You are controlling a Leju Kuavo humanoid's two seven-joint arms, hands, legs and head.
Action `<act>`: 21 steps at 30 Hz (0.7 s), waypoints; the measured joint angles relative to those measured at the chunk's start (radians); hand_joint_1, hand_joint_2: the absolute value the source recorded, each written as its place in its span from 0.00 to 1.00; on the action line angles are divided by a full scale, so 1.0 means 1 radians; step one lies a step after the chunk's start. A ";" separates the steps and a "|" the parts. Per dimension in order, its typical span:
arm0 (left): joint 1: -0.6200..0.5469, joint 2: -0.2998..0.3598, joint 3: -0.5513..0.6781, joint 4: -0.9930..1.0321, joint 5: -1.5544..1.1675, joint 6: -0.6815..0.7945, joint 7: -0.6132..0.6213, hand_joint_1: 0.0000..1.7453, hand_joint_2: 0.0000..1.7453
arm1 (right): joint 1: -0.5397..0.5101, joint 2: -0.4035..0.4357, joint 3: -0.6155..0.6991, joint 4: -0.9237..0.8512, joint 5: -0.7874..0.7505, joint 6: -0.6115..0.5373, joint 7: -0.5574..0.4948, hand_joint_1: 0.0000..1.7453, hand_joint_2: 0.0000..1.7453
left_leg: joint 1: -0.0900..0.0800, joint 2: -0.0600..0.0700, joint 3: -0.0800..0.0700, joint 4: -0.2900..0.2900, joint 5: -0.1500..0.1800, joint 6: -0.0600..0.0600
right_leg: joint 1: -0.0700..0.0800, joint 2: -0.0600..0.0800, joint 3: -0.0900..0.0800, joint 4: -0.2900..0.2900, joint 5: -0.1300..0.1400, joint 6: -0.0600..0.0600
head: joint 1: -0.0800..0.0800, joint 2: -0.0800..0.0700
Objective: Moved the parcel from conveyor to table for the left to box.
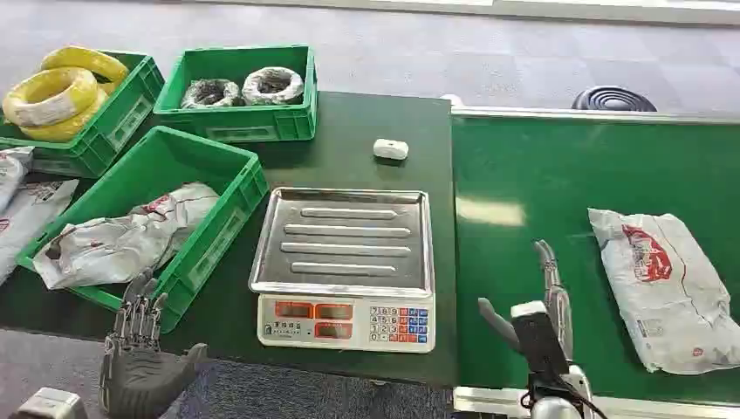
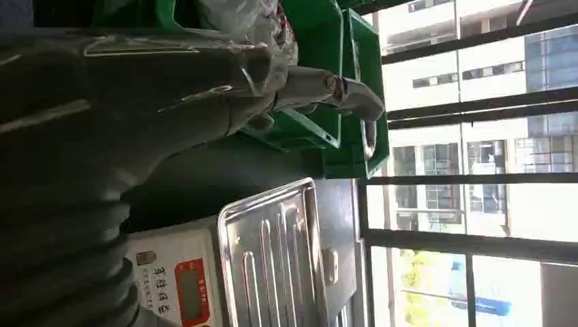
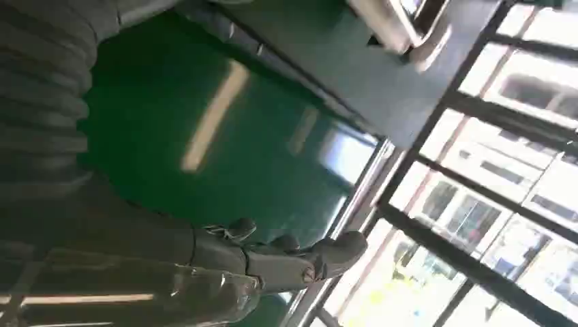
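A white parcel (image 1: 668, 286) with a red print lies flat on the green conveyor (image 1: 541, 183) at the right. My right hand (image 1: 537, 319) hovers over the belt left of the parcel, fingers straight and apart, holding nothing; the right wrist view shows its fingers (image 3: 300, 259) extended above the green belt. My left hand (image 1: 140, 353) is raised at the front edge of the dark table (image 1: 366, 131), fingers spread, just before the near green box (image 1: 174, 166). That box holds crumpled white parcels (image 1: 122, 240). In the left wrist view the fingers (image 2: 341, 92) reach toward the box (image 2: 341, 146).
A scale with a steel tray (image 1: 345, 240) and keypad sits mid-table, also in the left wrist view as the tray (image 2: 279, 252). A small white device (image 1: 390, 149) lies behind it. Green crates hold yellow coils (image 1: 61, 96) and wrapped coils (image 1: 244, 87). More parcels (image 1: 22, 205) lie far left.
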 measured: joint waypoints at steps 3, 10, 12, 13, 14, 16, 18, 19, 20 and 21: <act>0.000 -0.015 0.019 -0.010 -0.007 -0.037 0.009 0.00 1.00 | -0.072 -0.035 -0.044 0.055 0.218 -0.025 0.176 0.00 1.00 | 0.000 0.001 0.001 0.000 0.000 0.000 | 0.000 0.000 0.000 0.000 0.001 0.000 | 0.000 0.000; -0.005 -0.017 0.021 -0.025 -0.023 -0.051 0.011 0.00 1.00 | -0.387 -0.207 -0.150 0.515 0.631 0.022 0.558 0.00 1.00 | -0.001 0.000 0.003 0.002 0.001 0.002 | -0.002 0.000 0.003 0.000 0.002 0.002 | 0.000 0.000; -0.011 -0.017 0.016 -0.025 -0.024 -0.040 0.012 0.00 1.00 | -0.466 -0.255 -0.155 0.663 0.677 0.059 0.628 0.00 1.00 | -0.001 -0.001 0.002 0.002 0.001 0.002 | -0.002 -0.001 0.003 0.000 0.002 0.002 | 0.000 0.000; -0.015 -0.017 0.015 -0.025 -0.027 -0.036 0.014 0.00 1.00 | -0.496 -0.275 -0.157 0.719 0.684 0.073 0.644 0.00 1.00 | -0.001 -0.002 0.002 0.002 0.001 0.002 | -0.002 -0.002 0.002 0.000 0.002 0.002 | 0.000 0.000; -0.017 -0.017 0.014 -0.025 -0.031 -0.027 0.014 0.00 1.00 | -0.521 -0.290 -0.157 0.774 0.687 0.088 0.657 0.13 1.00 | -0.001 -0.002 0.002 0.001 0.001 0.002 | -0.001 -0.002 0.002 0.000 0.002 0.002 | 0.000 0.000; -0.019 -0.017 0.012 -0.025 -0.035 -0.007 0.014 0.00 1.00 | -0.558 -0.311 -0.158 0.857 0.692 0.110 0.678 1.00 1.00 | -0.001 -0.002 0.001 0.001 0.001 0.002 | -0.001 -0.002 0.001 0.000 0.002 0.002 | 0.000 0.000; -0.019 -0.017 0.010 -0.026 -0.040 0.007 0.014 0.00 1.00 | -0.581 -0.325 -0.158 0.918 0.693 0.126 0.693 1.00 1.00 | -0.001 -0.002 0.000 0.001 0.001 0.002 | -0.001 -0.002 0.001 0.000 0.002 0.002 | 0.000 0.000; -0.019 -0.017 0.009 -0.026 -0.042 0.014 0.014 0.00 1.00 | -0.590 -0.328 -0.158 0.941 0.694 0.132 0.698 1.00 1.00 | -0.001 -0.002 0.000 0.001 0.001 0.002 | -0.001 -0.002 0.000 0.000 0.002 0.002 | 0.000 0.000; -0.018 -0.017 0.007 -0.027 -0.042 0.017 0.014 0.00 1.00 | -0.599 -0.330 -0.158 0.960 0.694 0.137 0.703 1.00 1.00 | -0.001 -0.002 0.000 0.001 0.001 0.002 | -0.001 -0.002 0.000 0.000 0.002 0.002 | 0.000 0.000; -0.018 -0.018 0.006 -0.029 -0.042 0.022 0.014 0.00 1.00 | -0.610 -0.330 -0.158 0.979 0.694 0.140 0.709 1.00 1.00 | -0.001 -0.002 0.000 0.001 0.001 0.002 | -0.001 -0.002 0.000 0.000 0.002 0.002 | 0.000 0.000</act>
